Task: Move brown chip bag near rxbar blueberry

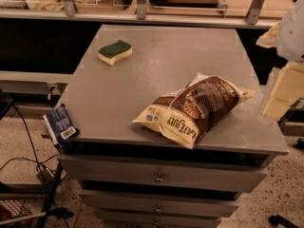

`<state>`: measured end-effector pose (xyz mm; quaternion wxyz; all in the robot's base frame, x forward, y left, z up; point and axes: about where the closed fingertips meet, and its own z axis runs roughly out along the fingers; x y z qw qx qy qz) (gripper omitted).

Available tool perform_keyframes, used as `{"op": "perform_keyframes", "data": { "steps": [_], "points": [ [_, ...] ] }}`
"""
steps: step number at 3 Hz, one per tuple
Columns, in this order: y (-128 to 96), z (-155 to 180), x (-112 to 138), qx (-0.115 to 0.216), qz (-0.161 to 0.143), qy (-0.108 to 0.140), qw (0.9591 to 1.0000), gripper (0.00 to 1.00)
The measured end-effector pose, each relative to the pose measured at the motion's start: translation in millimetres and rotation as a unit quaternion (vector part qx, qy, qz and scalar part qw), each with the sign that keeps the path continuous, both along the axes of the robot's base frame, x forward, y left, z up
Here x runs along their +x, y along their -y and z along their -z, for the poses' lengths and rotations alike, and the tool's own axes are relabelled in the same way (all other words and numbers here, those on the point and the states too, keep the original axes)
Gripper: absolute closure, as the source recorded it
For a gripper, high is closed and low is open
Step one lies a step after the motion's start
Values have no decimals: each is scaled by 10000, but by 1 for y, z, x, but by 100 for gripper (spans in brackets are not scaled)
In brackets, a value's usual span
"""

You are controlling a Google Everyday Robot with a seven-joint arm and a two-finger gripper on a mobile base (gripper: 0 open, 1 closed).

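My gripper (281,94) hangs at the right side of the scene, off the right edge of the grey cabinet top (166,56), a pale cream shape well above that surface. Whether it stands apart or together I cannot tell, and I hold nothing that I can make out.

The brown chip bag (194,109) lies flat on the top just to my left, at the front right part of the surface. Its long axis runs on a diagonal: one cream-yellow end points up and right, toward me, and the other, with the "LATE JULY" lettering, points down and left to the front edge. That nearer end is below me; we do not touch.

The rxbar blueberry (61,126) sits well apart from me, past the whole length of the bag, at the front left corner of the top, where it seems to hang partly over the edge. Its long axis tilts from far-left to near-right, barcode label at the near end. A green-and-yellow sponge (115,51) rests farther back on the left, out of the line between bag and bar.

I judge the job not begun: I must reach left, take the bag across its narrow width, and carry it leftward along the front edge.
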<state>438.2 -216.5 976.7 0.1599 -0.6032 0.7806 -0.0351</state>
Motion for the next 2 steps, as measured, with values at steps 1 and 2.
{"op": "perform_keyframes", "data": {
  "steps": [1, 2],
  "points": [
    [0, 0, 0, 0, 0, 1, 10000, 0],
    [-5, -2, -1, 9, -155, 88, 9998, 0]
  ]
}}
